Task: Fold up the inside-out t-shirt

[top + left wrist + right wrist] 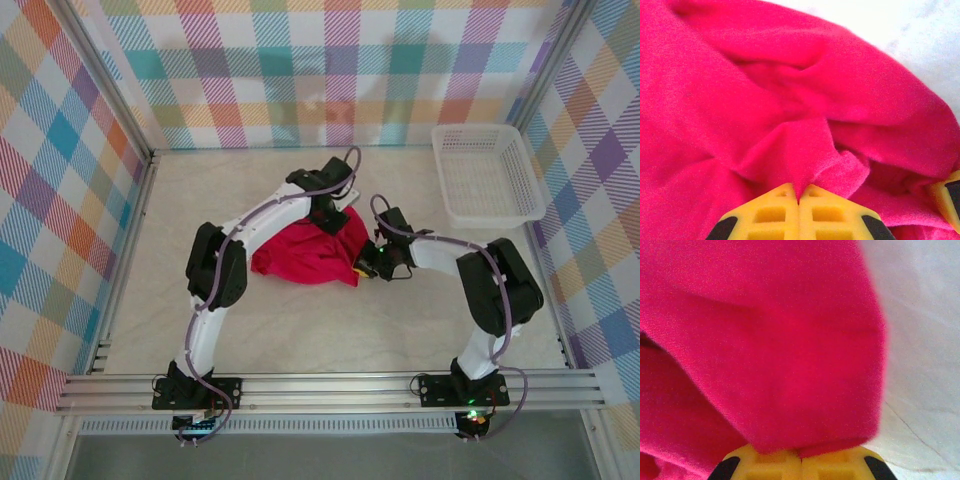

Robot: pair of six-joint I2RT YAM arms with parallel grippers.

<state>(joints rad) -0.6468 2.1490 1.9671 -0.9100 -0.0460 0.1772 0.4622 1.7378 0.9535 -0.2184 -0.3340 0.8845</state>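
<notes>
The inside-out t-shirt (305, 255) lies in a crumpled red heap at the middle of the table. My left gripper (330, 215) sits at the heap's far right top, shut on a pinched ridge of the red cloth (805, 150) between its yellow fingers (771, 212). From the right, my right gripper (366, 263) meets the heap's right edge. Its yellow jaws are shut on a fold of the shirt (770, 355), which drapes over the fingertips (775, 460). The other arm's yellow fingertip (946, 195) peeks in at the left wrist view's right edge.
A white mesh basket (487, 172) stands at the back right of the pale table (420, 330). Checkered walls close in the back and both sides. A metal rail (330, 385) with both arm bases runs along the near edge.
</notes>
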